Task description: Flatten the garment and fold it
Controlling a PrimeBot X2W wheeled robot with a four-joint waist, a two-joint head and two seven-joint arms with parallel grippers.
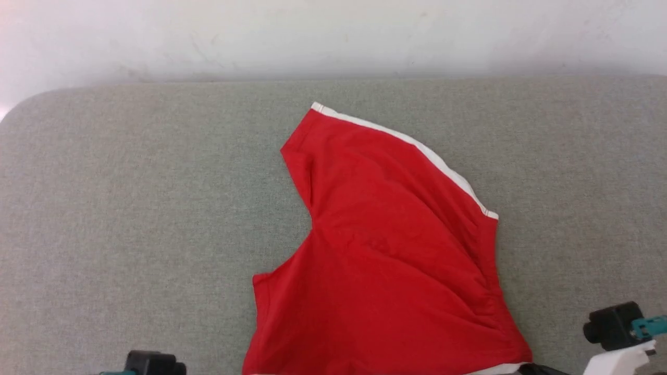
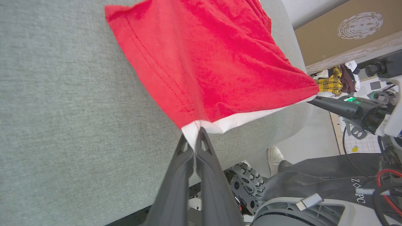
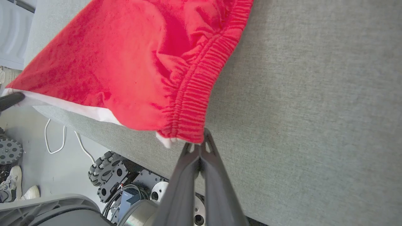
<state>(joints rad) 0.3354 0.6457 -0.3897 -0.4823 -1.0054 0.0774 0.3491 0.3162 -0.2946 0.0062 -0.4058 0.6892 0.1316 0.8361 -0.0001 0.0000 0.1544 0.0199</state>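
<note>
Head view: the garment (image 1: 396,250) is seen spread over the grey padded table (image 1: 130,208), from the middle of the frame down to its bottom edge, right of centre. One white-trimmed leg reaches towards the upper middle. In the left wrist view the left gripper (image 2: 193,138) is pressed together on the white-banded corner at the lower middle of the frame. In the right wrist view the right gripper (image 3: 201,142) is pinched shut on the end of the gathered waistband (image 3: 191,94), likewise at the lower middle. Both held corners are found at the table's near edge, and the white hem is drawn fairly taut between them.

The folding step is judged to be beginning, and no fold has been made yet. Creases are seen fanning from the waistband at the lower right of the head view, and the cloth is slightly lifted near the grippers. A carry away from the near edge and over the garment, with the two corners kept apart, is probably called for. The hem would then be lowered onto the rest of the garment before release.

Beyond the table edge, the robot's wheels (image 3: 106,175) and a person's white shoe (image 2: 274,155) are shown, with a cardboard box (image 2: 339,31) at the upper right of the left wrist view. None of these is judged to stand in the way of the fold.
</note>
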